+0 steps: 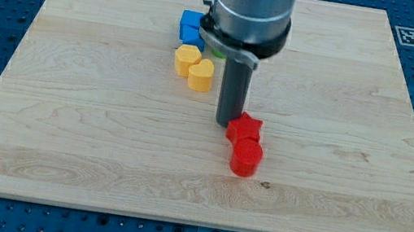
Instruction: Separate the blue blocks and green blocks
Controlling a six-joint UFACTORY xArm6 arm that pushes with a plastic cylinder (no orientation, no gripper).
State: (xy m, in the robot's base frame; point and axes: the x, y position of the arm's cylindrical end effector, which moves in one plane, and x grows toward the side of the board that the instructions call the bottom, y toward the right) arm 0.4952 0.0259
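Observation:
A blue cube (191, 25) sits near the board's top centre, partly hidden by the arm. A sliver of a green block (215, 51) shows just right of it, under the arm's body; its shape cannot be made out. Two yellow blocks lie just below the blue cube: a hexagon-like one (187, 59) and a rounded one (201, 75), touching. My tip (227, 122) rests on the board below and to the right of them, touching or nearly touching the upper left of a red star block (244, 128). A red cylinder (246, 157) touches the star from below.
The wooden board (68, 112) lies on a blue perforated table. A printed marker tag (409, 36) sits at the board's top right corner. The arm's grey body (251, 11) hides part of the board's top centre.

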